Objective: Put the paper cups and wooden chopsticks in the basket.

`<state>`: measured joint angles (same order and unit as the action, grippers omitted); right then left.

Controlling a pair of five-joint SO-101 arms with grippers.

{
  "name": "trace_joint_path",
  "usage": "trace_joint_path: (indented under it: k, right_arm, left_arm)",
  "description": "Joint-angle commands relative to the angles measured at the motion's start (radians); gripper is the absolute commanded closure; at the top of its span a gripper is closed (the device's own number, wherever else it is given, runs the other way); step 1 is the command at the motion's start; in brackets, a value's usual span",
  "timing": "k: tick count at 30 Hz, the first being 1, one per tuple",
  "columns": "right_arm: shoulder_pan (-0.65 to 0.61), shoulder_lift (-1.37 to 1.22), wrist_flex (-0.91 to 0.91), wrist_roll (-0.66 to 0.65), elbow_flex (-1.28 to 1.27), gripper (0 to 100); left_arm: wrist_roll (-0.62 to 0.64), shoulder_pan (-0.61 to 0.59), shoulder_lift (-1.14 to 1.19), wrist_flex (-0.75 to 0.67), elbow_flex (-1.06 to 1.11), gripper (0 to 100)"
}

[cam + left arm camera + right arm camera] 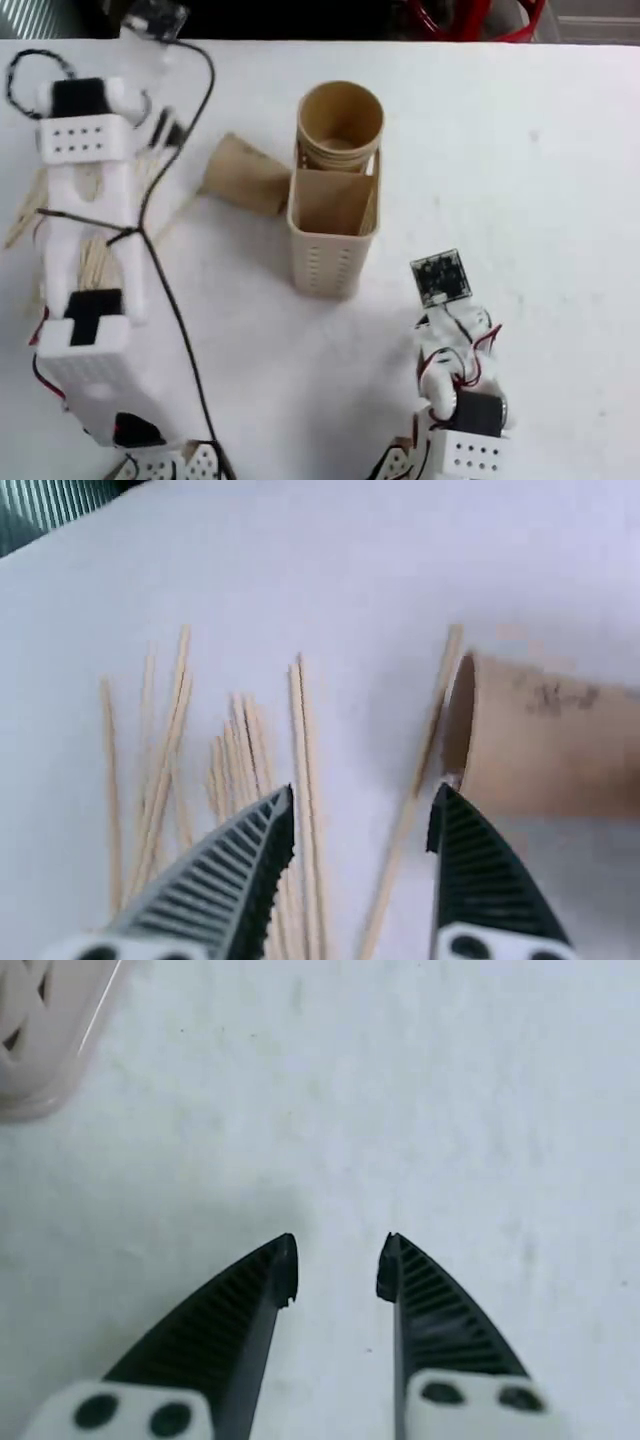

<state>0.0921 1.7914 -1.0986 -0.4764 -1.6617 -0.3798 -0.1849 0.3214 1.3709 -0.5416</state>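
**Chopsticks (240, 770) and a cup (550, 745) lie on the table (520, 150)**

The left gripper (362, 802) hangs over the chopsticks. Its jaws are wide and hold nothing. The cup lies on its side just beside them, with its end against the basket (333, 250). Stacked cups (340, 125) stand at the basket's far end. The right gripper (337, 1260) is over bare table, jaws a little apart, holding nothing.

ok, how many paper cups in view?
2. One upright cup at the far end of the basket, possibly a stack hiding more; one cup on its side lying left of the basket.
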Motion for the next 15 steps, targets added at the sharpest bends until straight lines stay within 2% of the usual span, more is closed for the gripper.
trace_joint_path:
  k: [1, 4, 8, 15]
  right_arm:
    - [0.001, 0.008, 0.021, 0.011, 0.003, 85.4]
    - [0.001, 0.008, 0.021, 0.011, 0.003, 85.4]
    - [0.001, 0.008, 0.021, 0.009, 0.003, 85.4]
    - [0.001, 0.008, 0.021, 0.009, 0.003, 85.4]
  left_arm:
    - [0.120, 0.094, 0.002, -0.109, -0.002, 77]
    - [0.123, 0.151, 0.087, -0.158, -0.003, 77]
    - [0.123, 0.157, 0.202, -0.207, -0.009, 77]
    - [0.109, 0.048, 0.295, -0.178, -0.008, 77]
